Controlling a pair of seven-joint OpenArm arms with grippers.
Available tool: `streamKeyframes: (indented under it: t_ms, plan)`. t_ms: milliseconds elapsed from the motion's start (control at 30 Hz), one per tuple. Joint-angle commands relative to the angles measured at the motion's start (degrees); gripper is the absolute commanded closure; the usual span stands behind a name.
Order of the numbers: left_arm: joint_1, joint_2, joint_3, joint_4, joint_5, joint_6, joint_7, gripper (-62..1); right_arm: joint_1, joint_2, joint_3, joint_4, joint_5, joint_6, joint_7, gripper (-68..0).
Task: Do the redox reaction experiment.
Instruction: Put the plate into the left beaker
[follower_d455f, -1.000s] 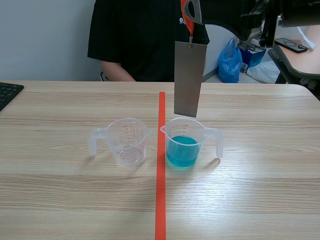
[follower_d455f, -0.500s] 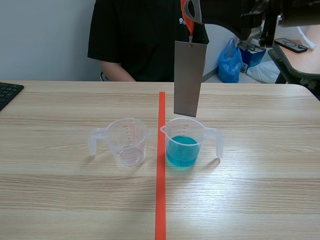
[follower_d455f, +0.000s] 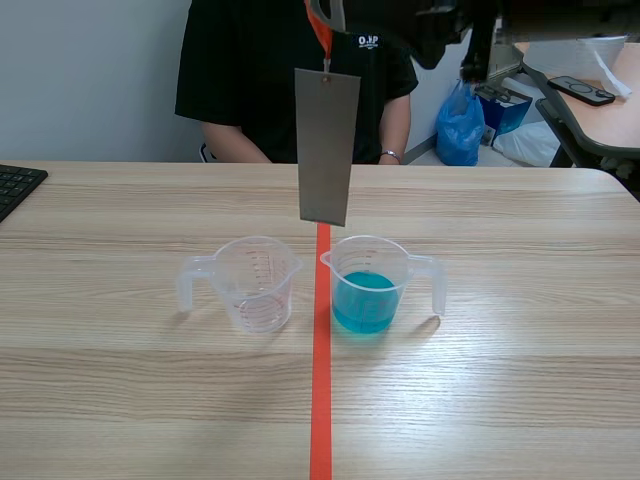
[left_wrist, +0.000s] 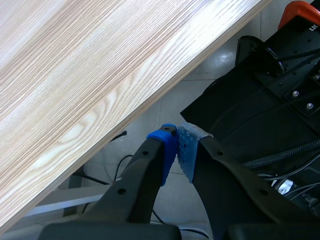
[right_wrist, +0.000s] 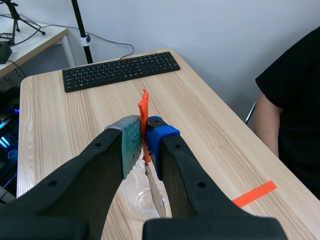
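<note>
right jaws clamped on orange tag (right_wrist: 143, 117); grey metal plate (follower_d455f: 327, 146) hangs upright from it, in the air over the red tape line (follower_d455f: 320, 400), higher than both cups. empty cup (follower_d455f: 255, 285) left of the line, cup of blue liquid (follower_d455f: 368, 290) right, both mid-tabletop (follower_d455f: 520, 380). left jaws together, empty, off the tabletop edge.

The right claw (right_wrist: 144, 137), raised high above the tabletop (follower_d455f: 500, 400), pinches an orange tab (right_wrist: 143, 107); the left claw (left_wrist: 177, 149), closed empty, hangs off the tabletop's edge.

Left pincer (left_wrist: 179, 150) closed on nothing, blue pads (left_wrist: 166, 151) touching, beside wooden table (left_wrist: 80, 75) edge, above floor (left_wrist: 200, 95)
</note>
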Motion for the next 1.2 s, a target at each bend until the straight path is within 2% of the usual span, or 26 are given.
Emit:
streamKeyframes:
  t_ms: [0,333,633,1167]
  plan:
    - [0.79,0.09,0.17,0.46,-0.37,-0.07,-0.83,-4.0,1.77,-1.14,-0.59,0.59,-0.37,0.20,0.92,-1.8]
    - [0.79,0.11,0.17,0.44,-0.37,-0.07,-0.83,-4.0,3.37,-7.61,-6.16,0.52,-7.54,0.20,1.01,-1.8]
    - [0.83,0.09,0.17,0.39,-0.35,-0.07,-0.55,-4.0,4.17,-11.78,-8.74,-0.48,-11.76,0.20,1.49,-1.8]
    - [1.25,-1.38,0.17,0.39,-0.37,-0.09,0.48,-4.0,4.44,-12.87,-12.59,-5.27,-17.64,0.24,9.35,-1.7]
